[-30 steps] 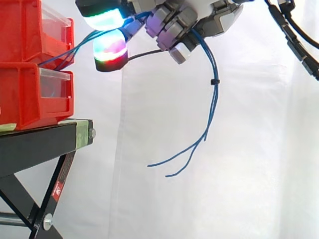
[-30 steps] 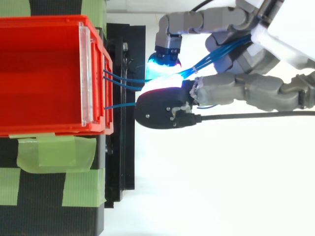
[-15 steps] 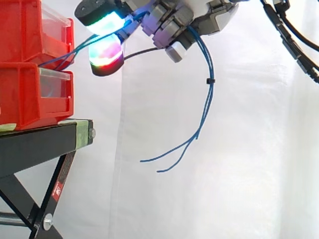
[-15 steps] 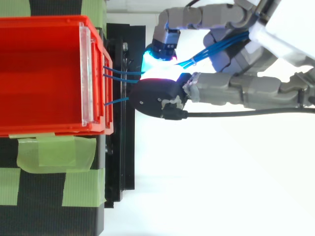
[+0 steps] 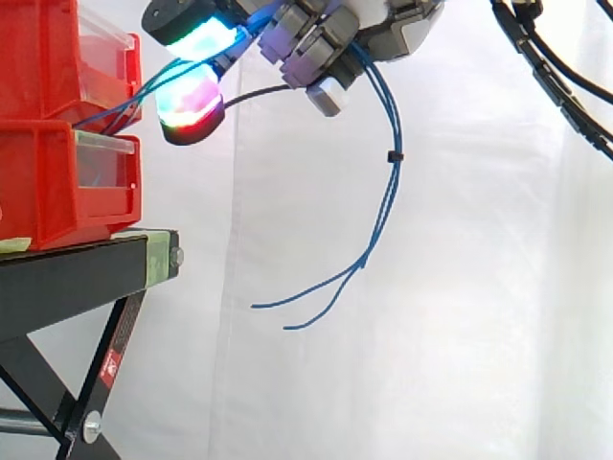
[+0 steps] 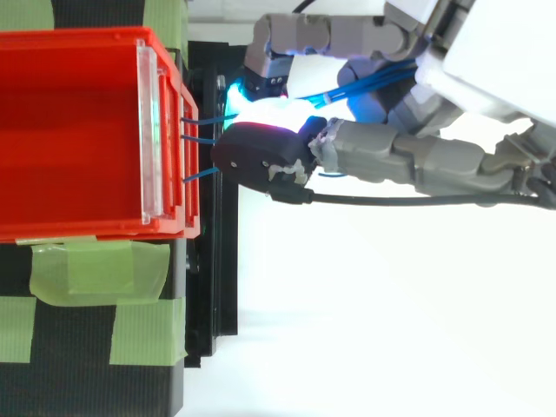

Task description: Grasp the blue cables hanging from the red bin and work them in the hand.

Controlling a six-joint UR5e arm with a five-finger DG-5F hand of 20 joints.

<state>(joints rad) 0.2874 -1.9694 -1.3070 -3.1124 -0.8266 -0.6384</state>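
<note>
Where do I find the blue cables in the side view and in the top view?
Side view: blue cables run from the red bin at left to the hand at the top, then hang in a curve at centre.
Top view: short stretches between the red bin and the hand, upper centre.
Shared landmark: the red bin.

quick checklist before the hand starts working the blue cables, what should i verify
1. Thin blue cables pinched between the hand's glowing pads: ok.
2. Strands run from the red plastic bin's front to the pads: ok.
3. Small black tie bundles the hanging strands: ok.
4. Loose cable ends hang apart from the black metal stand: ok.
5. Gap between the pads and the bin front: ok, but narrow in the top view.
6. Cable tension at the bin: cannot tell.
</note>
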